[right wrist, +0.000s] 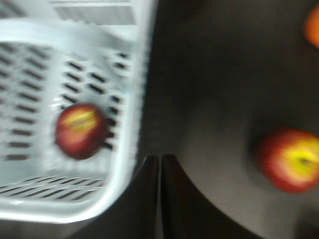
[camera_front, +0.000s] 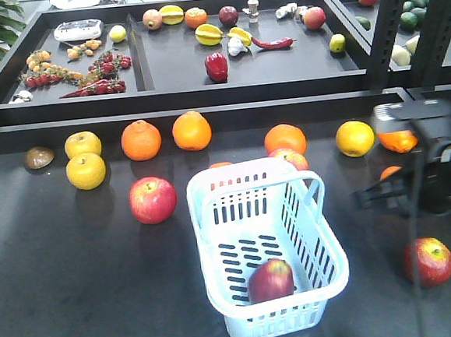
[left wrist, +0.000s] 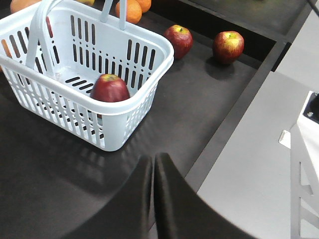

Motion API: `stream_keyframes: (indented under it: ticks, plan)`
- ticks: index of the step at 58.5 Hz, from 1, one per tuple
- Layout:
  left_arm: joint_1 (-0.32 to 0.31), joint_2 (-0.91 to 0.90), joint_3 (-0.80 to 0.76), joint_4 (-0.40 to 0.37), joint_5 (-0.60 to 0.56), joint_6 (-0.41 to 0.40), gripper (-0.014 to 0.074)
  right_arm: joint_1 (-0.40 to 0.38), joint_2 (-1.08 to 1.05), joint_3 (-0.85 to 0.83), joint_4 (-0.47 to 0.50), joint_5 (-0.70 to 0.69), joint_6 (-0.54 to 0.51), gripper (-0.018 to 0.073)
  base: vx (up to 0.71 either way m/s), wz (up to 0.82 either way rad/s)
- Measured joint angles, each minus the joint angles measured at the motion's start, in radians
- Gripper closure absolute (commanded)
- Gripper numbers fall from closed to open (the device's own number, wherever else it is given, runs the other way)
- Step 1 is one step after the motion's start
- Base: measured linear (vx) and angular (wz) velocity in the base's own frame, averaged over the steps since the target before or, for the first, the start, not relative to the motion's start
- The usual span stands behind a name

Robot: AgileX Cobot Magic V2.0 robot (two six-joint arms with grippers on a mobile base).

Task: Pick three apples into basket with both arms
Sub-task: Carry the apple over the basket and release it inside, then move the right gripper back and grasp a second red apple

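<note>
Front view | you have several apples, including basket apple lying inside the basket, left apple and right apple on the surface either side of it | 3 yellow fruits behind | right arm covers part of an orange | left end effector and right end effector both pinched together, empty.
</note>
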Motion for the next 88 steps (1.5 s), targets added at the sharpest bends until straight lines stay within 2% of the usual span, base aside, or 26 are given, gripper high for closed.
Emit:
stream_keyframes:
  ticks: [5, 11, 16, 20, 28, 34, 49, 68, 88]
  plan:
    - [0.0, 0.0, 0.0, 0.0, 0.0, 0.0, 0.0602, -0.079, 0.01, -0.001, -0.027, -0.001, 0.028, 0.0538, 0.0, 0.0]
    - [0.0, 0.0, 0.0, 0.0, 0.0, 0.0, 0.0602, -0.185, 0.053, -0.023, -0.021, 0.009, 0.017, 0.046, 0.0, 0.0]
    - [0.0, 0.0, 0.0, 0.0, 0.0, 0.0, 0.0602, -0.271, 0.117, -0.071, 0.005, 0.058, -0.039, 0.0317, 0.0, 0.0]
    - [0.0, 0.0, 0.0, 0.0, 0.0, 0.0, 0.0602, -0.312, 0.173, -0.126, 0.024, 0.111, -0.085, 0.0185, 0.0, 0.0]
    - [0.0, 0.0, 0.0, 0.0, -0.001, 0.0, 0.0602, -0.333, 0.281, -0.221, 0.036, 0.158, -0.125, -0.0074, 0.0, 0.0]
    - [0.0, 0.0, 0.0, 0.0, -0.002, 0.0, 0.0602, -0.333, 0.349, -0.276, 0.031, 0.166, -0.132, -0.017, 0.0, 0.0]
    - [0.0, 0.0, 0.0, 0.0, -0.002, 0.0, 0.0602, -0.334, 0.522, -0.374, -0.033, 0.166, -0.096, -0.0131, 0.0, 0.0]
    - [0.0, 0.0, 0.0, 0.0, -0.02, 0.0, 0.0602, -0.334, 0.674, -0.39, -0.041, 0.153, -0.092, -0.0046, 0.0, 0.0]
    - [0.0, 0.0, 0.0, 0.0, -0.026, 0.0, 0.0602, -0.334, 0.781, -0.39, -0.039, 0.184, -0.092, -0.0008, 0.0, 0.0]
